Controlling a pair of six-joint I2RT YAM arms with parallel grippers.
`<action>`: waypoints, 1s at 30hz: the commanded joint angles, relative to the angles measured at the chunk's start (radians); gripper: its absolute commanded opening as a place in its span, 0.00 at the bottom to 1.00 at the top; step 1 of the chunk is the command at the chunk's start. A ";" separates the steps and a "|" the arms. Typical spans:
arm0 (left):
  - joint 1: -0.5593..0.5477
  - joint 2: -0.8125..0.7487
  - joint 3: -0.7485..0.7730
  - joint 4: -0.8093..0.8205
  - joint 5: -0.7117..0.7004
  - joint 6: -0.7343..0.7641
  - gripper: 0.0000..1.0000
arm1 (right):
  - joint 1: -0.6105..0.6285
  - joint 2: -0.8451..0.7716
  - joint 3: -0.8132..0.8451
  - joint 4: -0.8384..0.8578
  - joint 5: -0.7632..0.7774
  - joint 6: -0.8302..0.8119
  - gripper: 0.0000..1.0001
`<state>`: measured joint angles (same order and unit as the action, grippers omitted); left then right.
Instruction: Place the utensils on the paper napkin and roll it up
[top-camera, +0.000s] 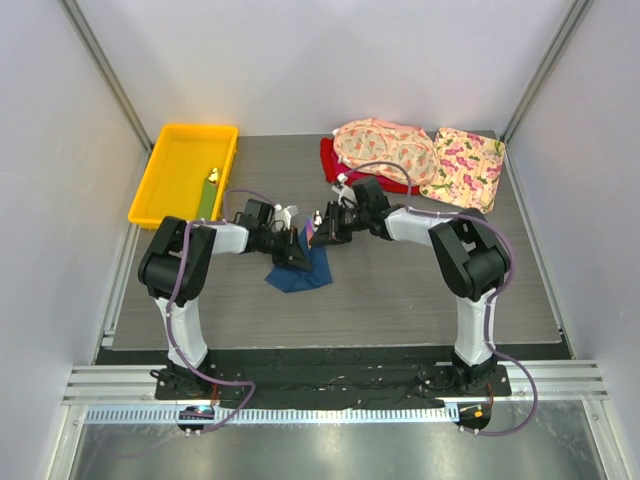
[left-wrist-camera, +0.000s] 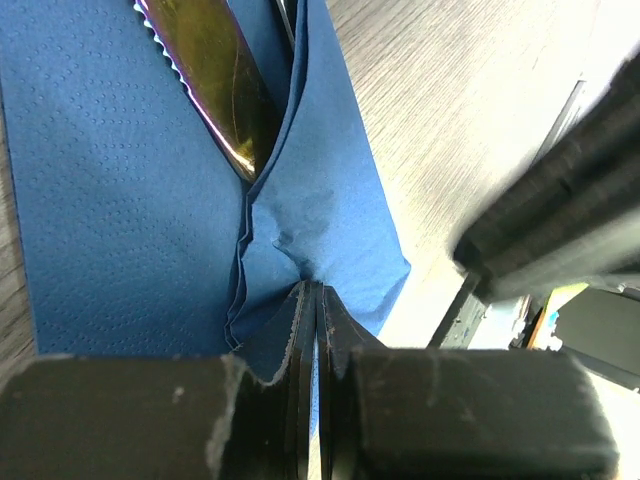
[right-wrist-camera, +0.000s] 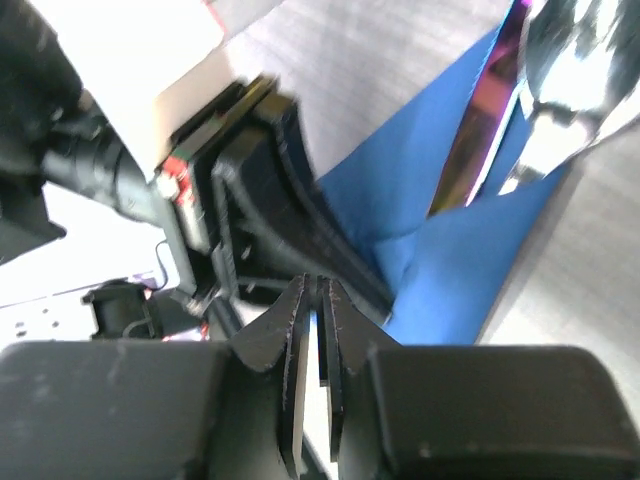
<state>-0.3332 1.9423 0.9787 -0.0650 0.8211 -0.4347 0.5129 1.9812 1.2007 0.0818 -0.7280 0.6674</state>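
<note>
**A:** Where is the paper napkin (left-wrist-camera: 120, 200)?

**B:** On the grey table (top-camera: 420, 290), about midway between the two arms and a little left of centre; it lies crumpled rather than flat, and both grippers meet over its far edge.

**A:** And the utensils (right-wrist-camera: 490, 130)?

**B:** They lie on the napkin, partly wrapped; the left wrist view shows a serrated, golden knife blade (left-wrist-camera: 215, 90) with its tip tucked under a raised fold of the blue sheet; the right wrist view shows an iridescent purple piece slipping into the same fold, with something shiny and silver beside it, too blurred to name.

**A:** What is the left gripper (left-wrist-camera: 312, 290) doing?

**B:** Its jaws are pressed together on the gathered fold of the napkin; the paper puckers where they pinch it, just beside the blade's tip.

**A:** The right gripper (right-wrist-camera: 318, 295)?

**B:** Its jaws are drawn in to a thin slit; whether any paper sits in that slit I cannot tell; a corner of the napkin lies near its tips, and the left gripper's black body is just beyond them.

**A:** Anything else around?

**B:** A yellow tray (top-camera: 185, 165) sits far left with a green strip (top-camera: 207, 200) in it; a red cloth (top-camera: 332, 160) and two floral cloths (top-camera: 385, 150) lie far right, well apart from the napkin.
</note>
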 joint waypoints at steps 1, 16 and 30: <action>0.011 0.038 -0.008 -0.035 -0.168 0.088 0.06 | -0.001 0.074 0.046 -0.014 0.050 -0.029 0.15; 0.020 -0.015 0.000 -0.062 -0.157 0.116 0.16 | -0.001 0.171 0.043 -0.039 0.128 -0.037 0.10; 0.203 -0.405 -0.210 -0.085 -0.187 -0.070 0.53 | 0.009 0.169 0.031 -0.105 0.205 -0.081 0.09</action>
<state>-0.1864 1.6314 0.8017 -0.0994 0.7052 -0.4824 0.5152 2.1204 1.2407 0.0746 -0.6727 0.6537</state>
